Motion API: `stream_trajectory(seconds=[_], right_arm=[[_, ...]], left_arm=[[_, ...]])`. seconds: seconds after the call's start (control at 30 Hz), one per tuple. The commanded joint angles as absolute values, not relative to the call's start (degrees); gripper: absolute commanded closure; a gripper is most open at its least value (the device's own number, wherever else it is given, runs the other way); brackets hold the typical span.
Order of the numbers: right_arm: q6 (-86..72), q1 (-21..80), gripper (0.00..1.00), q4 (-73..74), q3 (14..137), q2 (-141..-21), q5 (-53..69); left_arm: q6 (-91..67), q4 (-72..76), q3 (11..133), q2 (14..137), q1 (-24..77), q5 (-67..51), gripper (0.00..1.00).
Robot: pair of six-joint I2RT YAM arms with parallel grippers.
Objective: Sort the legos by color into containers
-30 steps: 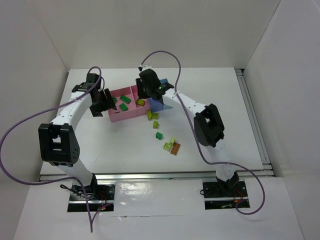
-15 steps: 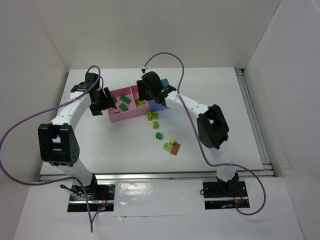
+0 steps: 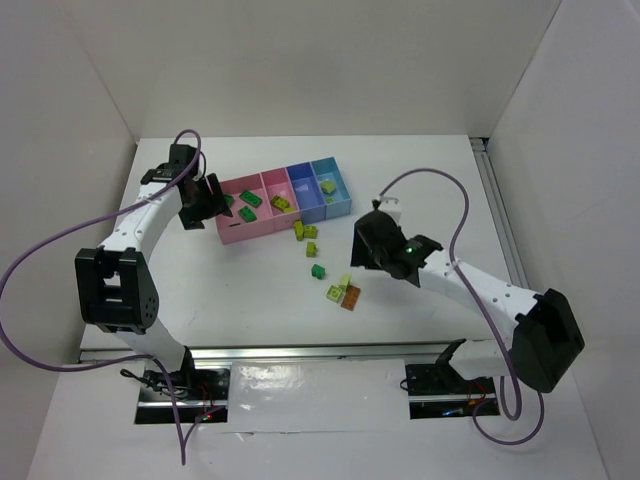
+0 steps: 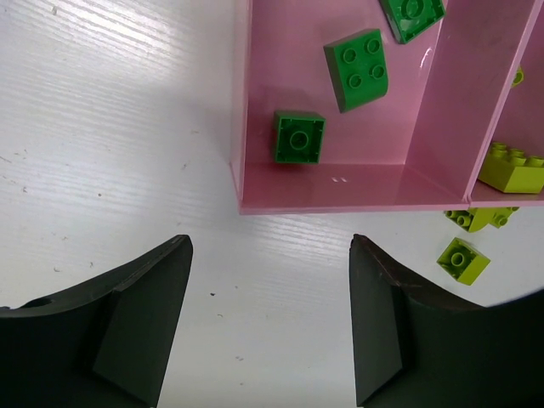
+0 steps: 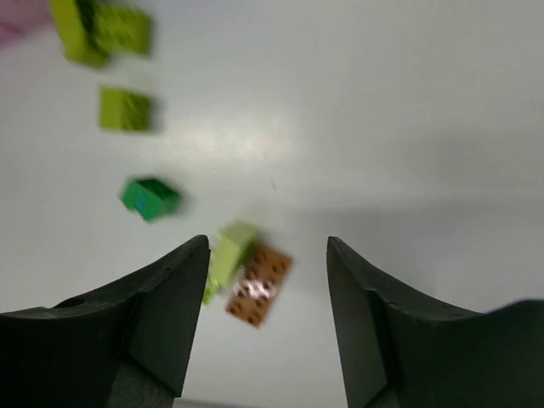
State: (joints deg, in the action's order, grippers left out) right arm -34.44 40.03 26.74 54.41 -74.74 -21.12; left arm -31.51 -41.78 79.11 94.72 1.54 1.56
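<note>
Left jaws parted, empty beside pink plastic bin [image 4: 365,174] of dark green bricks [image 4: 298,137] | right jaws parted, empty over orange-brown studded brick [image 5: 257,293], probably framing its pick

The left gripper [image 4: 270,246] hovers just left of the bins [image 3: 255,236], jaws wide and empty, the left arm [image 3: 140,215] arched. The right gripper [image 5: 268,246] hangs on the bins' near side, well apart from them, jaws parted and empty, the right arm [image 3: 480,290] stretched low.
</note>
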Motion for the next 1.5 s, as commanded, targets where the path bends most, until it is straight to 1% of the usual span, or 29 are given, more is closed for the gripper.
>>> stream_trajectory(seconds=[0.0, 0.07, 0.17, 0.2, 0.23, 0.27, 0.4, 0.5, 0.73, 0.87, 0.9, 0.97, 1.0, 1.1, 1.13, 1.23, 1.27, 1.37, 1.47], right_arm=[[-42.6, 43.1, 0.33, 35.3, 49.0, -71.5, -16.9], [-44.5, 44.2, 0.32, 35.9, 47.2, -70.8, -15.3], [-46.8, 45.0, 0.31, 31.5, 42.5, -71.4, -11.1], [-46.8, 45.0, 0.29, 28.4, 41.0, -71.4, -10.0], [-46.8, 45.0, 0.29, 27.0, 41.0, -72.4, -8.1], [-46.8, 45.0, 0.26, 26.0, 40.4, -74.2, -7.4], [-45.1, 45.0, 0.26, 21.5, 41.0, -79.4, -3.5], [-43.9, 45.0, 0.26, 18.7, 41.0, -81.3, -3.0], [-42.6, 45.0, 0.26, 20.0, 43.9, -86.0, -6.1], [-43.2, 45.0, 0.35, 23.9, 45.5, -88.2, -9.9], [-43.2, 45.0, 0.40, 25.3, 45.5, -88.2, -11.6], [-43.2, 45.0, 0.46, 26.9, 46.1, -88.2, -13.3], [-43.2, 45.0, 0.51, 28.9, 46.9, -88.2, -15.4], [-42.4, 45.0, 0.57, 32.6, 48.5, -86.8, -18.5], [-41.8, 45.0, 0.57, 32.6, 48.5, -85.4, -19.1], [-39.8, 45.0, 0.62, 35.1, 50.2, -82.0, -22.4], [-39.3, 45.0, 0.62, 35.6, 51.0, -81.5, -23.0], [-35.2, 44.3, 0.62, 35.6, 55.7, -81.5, -24.4], [-30.6, 43.7, 0.62, 34.2, 63.4, -86.3, -27.4]], left_arm=[[-30.5, -41.4, 81.0, 93.6, 1.8, 1.2, 0.21], [-30.5, -41.4, 81.6, 93.6, 2.4, 1.2, 0.21], [-30.5, -41.4, 81.6, 93.6, 2.9, 1.2, 0.23], [-30.5, -41.4, 81.6, 93.6, 3.4, 1.2, 0.23], [-30.5, -41.4, 81.6, 93.6, 3.4, 1.2, 0.23], [-30.5, -41.4, 81.6, 93.6, 3.9, 1.8, 0.23], [-30.5, -41.4, 81.6, 93.6, 4.0, 1.8, 0.23], [-30.5, -41.4, 81.6, 93.1, 4.6, 1.8, 0.23], [-30.5, -41.4, 81.6, 93.6, 4.6, 1.8, 0.23], [-30.5, -41.4, 81.6, 94.1, 5.1, 1.2, 0.24], [-30.5, -41.4, 81.6, 94.1, 5.1, 1.2, 0.24], [-30.5, -41.4, 81.0, 94.1, 5.1, 1.2, 0.24], [-30.5, -41.4, 81.0, 94.1, 5.1, 1.2, 0.24], [-30.5, -41.4, 81.0, 94.1, 5.1, 1.2, 0.24], [-30.5, -41.4, 81.0, 94.1, 5.1, 1.2, 0.24], [-30.5, -41.4, 81.0, 94.1, 5.1, 1.2, 0.24], [-30.5, -41.4, 81.0, 94.1, 5.1, 1.2, 0.24], [-30.5, -40.9, 81.7, 94.7, 5.1, 0.7, 0.24], [-30.5, -40.9, 81.7, 94.7, 5.1, -0.8, 0.24]])
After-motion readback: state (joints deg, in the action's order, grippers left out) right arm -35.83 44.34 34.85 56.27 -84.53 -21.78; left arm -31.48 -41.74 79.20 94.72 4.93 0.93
